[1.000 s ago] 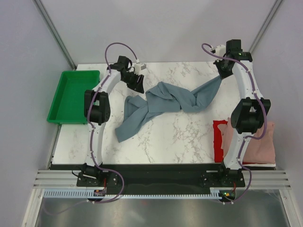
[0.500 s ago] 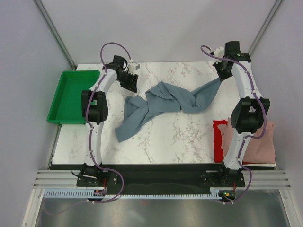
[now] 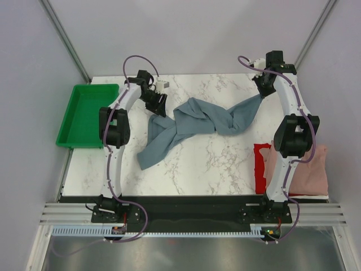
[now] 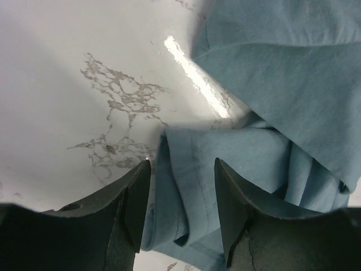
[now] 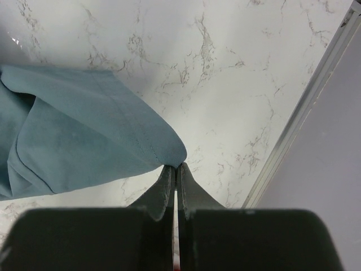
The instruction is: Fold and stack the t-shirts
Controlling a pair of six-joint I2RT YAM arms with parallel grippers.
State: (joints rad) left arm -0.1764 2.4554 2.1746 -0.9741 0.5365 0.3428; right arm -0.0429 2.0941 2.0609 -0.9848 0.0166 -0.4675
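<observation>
Well, from the top camera the slate blue-grey t-shirt [image 3: 197, 121] lay twisted like a rope across the middle of the worktop [image 3: 220, 164]. One end fanned out toward the near left, and the other was drawn up toward the far right corner. The left hand [image 3: 160, 107] hovered at the shirt's far left end, just over the bunched cloth there. The right hand [image 3: 263, 92] sat at the opposite tip, right where the cloth tapered to a point. Over at the near right edge, the dusty pink t-shirt [image 3: 309, 172] lay on top of the red t-shirt [image 3: 260, 169], well apart from both hands, with the right arm crossing in front of them. The green tray [image 3: 84, 113] sat on the worktop's left side.

Now the left wrist camera: the two dark fingers [image 4: 132, 212] stood apart. A folded, hemmed edge of the blue-grey shirt lay right in the gap between them, with more of it heaped to the right. Whether the tips touched the cloth could not be told, but nothing was clamped.

And the right wrist camera: the fingers [image 5: 162, 192] were pressed together, pinching the very corner of the blue-grey shirt at their tips. The cloth spread away to the left from that pinch. Bare marble lay to the right, with the metal edge rail [image 5: 304, 113] beyond.
</observation>
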